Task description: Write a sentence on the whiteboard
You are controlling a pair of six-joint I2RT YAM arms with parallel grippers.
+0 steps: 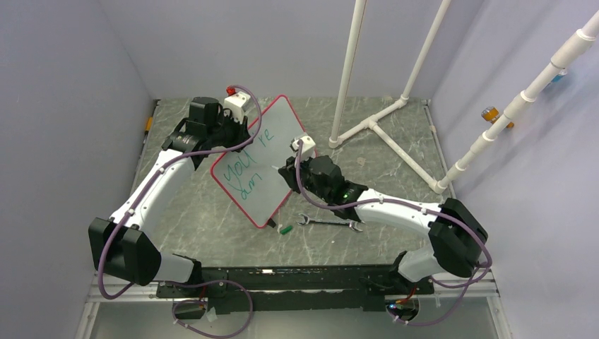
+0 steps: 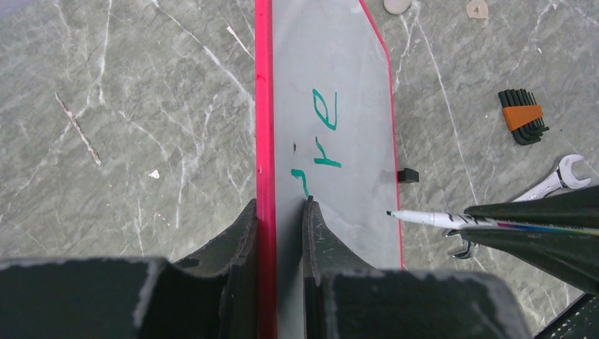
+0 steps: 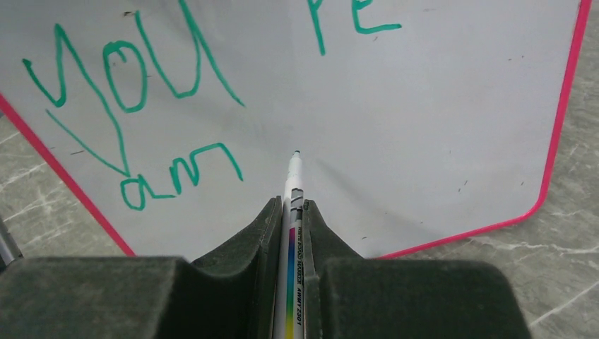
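The whiteboard [image 1: 258, 166] sits mid-table [image 1: 205, 219], its long axis running toward 1 o'clock in the top view. The left gripper [image 2: 281, 208] is clamped on the board's red frame at the 11 o'clock edge, one finger on each face. The right gripper [image 3: 291, 208] reaches in from 3 o'clock, pinched tight on a marker [image 3: 294, 173]. The marker's tip points at the white surface just past the last letter, and it seems to touch, though the view leaves that unsure. The sentence [image 3: 141, 78] so far reads "you're" on the first line and "am" below it, in green. A green cap [image 1: 285, 229] lies off the board's 6 o'clock corner, and a wrench [image 1: 328, 222] lies at 5 o'clock.
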